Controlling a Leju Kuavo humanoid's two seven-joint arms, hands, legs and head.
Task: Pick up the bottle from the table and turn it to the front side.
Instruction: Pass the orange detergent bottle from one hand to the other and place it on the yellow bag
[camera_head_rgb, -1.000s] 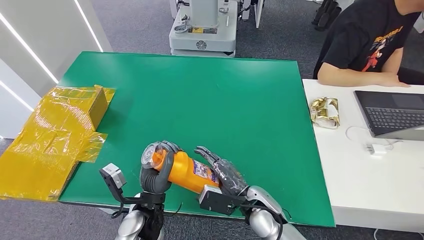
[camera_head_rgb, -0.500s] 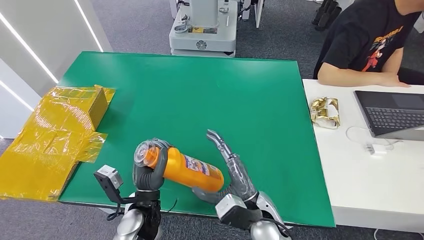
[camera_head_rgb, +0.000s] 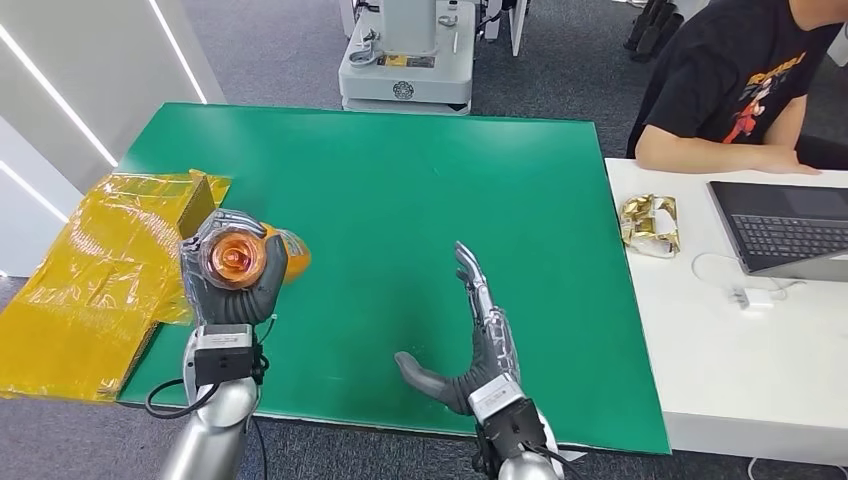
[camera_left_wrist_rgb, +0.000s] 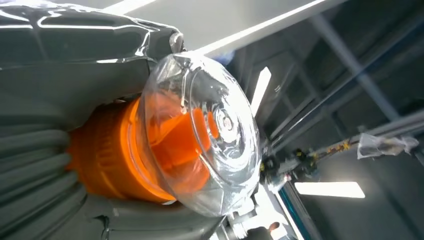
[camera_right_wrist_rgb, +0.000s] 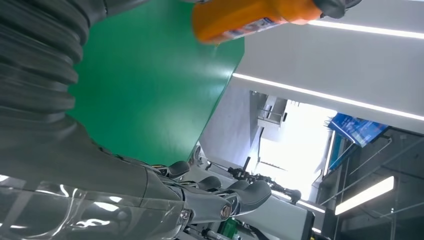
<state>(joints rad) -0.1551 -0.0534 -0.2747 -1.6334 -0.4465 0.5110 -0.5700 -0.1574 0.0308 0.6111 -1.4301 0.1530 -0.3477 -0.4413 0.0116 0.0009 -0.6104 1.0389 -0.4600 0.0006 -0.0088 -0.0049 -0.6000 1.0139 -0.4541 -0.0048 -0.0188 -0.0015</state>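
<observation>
One hand does the work: your left hand (camera_head_rgb: 232, 283) grips the bottle (camera_head_rgb: 240, 258) aloft at 9 o'clock over the table (camera_head_rgb: 400, 200), cap toward the camera. Your right hand (camera_head_rgb: 478, 340) hangs wide and empty at 5 o'clock. The turning step looks underway; next, rotate until the label faces front.

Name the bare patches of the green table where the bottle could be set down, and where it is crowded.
Bare: the green table from its far edge to the right hand, and between both hands. Crowded: the left edge by the yellow wrapped box, where the left hand grips the bottle.
</observation>
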